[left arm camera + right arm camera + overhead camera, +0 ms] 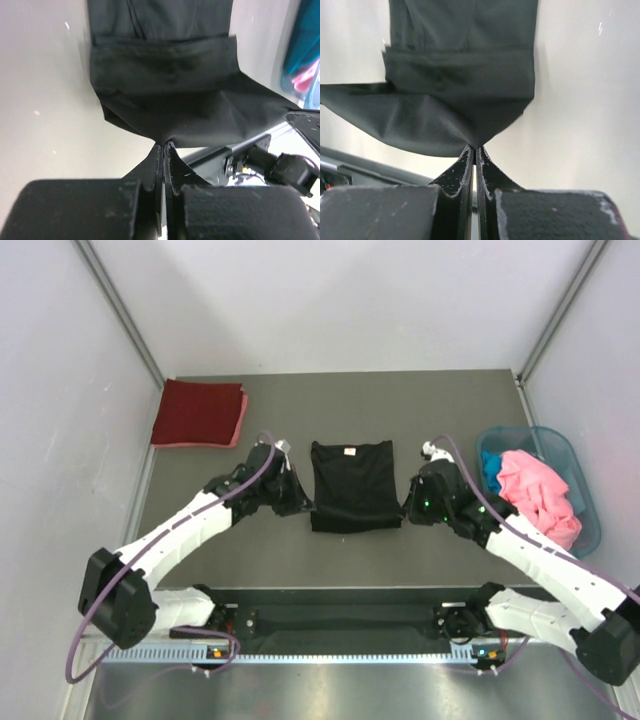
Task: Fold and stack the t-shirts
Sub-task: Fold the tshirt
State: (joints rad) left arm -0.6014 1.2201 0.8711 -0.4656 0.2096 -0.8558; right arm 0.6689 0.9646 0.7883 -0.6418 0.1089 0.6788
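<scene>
Soft, light and limp, the black t-shirt [352, 487] lies mid-desk [420, 410] between the arms, its near corners pinched in the left jaws and the right jaws, likely the best hold since unsupported cloth will sag.

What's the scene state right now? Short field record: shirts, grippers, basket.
black t-shirt: partly folded, centre of table
left gripper: shut, pinching the black t-shirt's near left corner
right gripper: shut, pinching its near right corner
dark red t-shirt: folded, far left of table
basket: right side of table
pink t-shirt: crumpled in basket
blue t-shirt: in basket, beside the pink one
</scene>
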